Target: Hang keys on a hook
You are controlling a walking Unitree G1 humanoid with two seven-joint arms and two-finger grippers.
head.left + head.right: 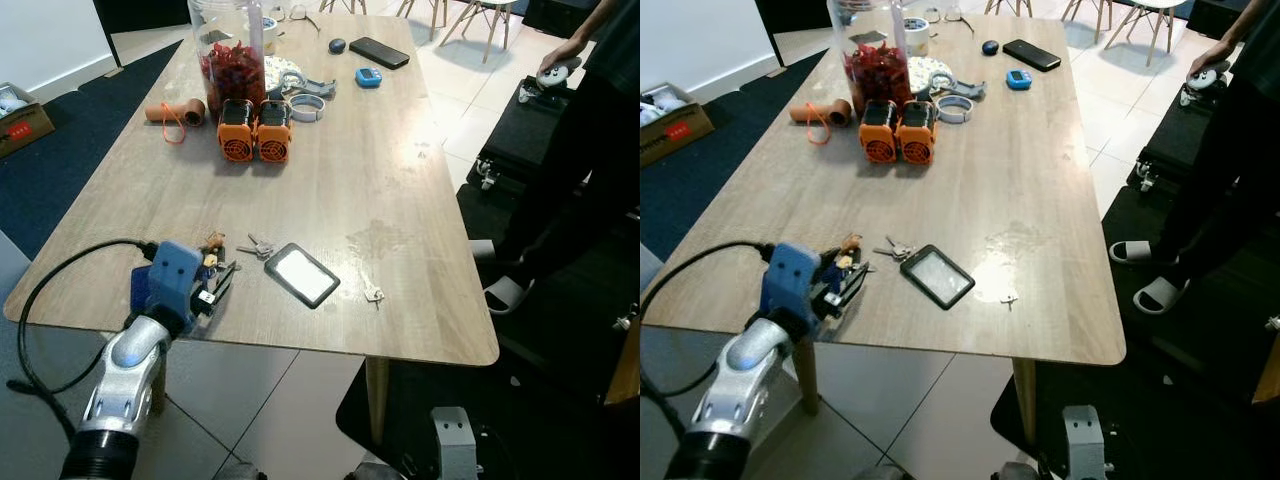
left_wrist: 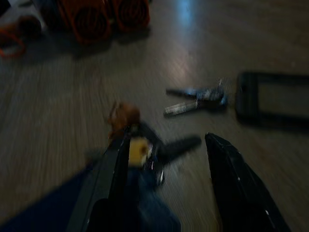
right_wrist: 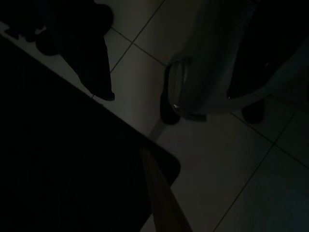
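A long wooden table (image 1: 380, 190) runs away from the robot, with a person (image 1: 590, 150) standing at its far right. The left gripper (image 1: 218, 284) sits low over the near left edge, its fingers (image 2: 231, 179) spread apart around a bunch of keys (image 2: 140, 147) with a brown fob; whether they grip it cannot be told. Just right lies a loose pair of keys (image 1: 257, 246), then a black card holder (image 1: 302, 274). Two boxy orange-and-black devices (image 1: 256, 130) stand farther off. The right arm hangs idle, fingers unclear.
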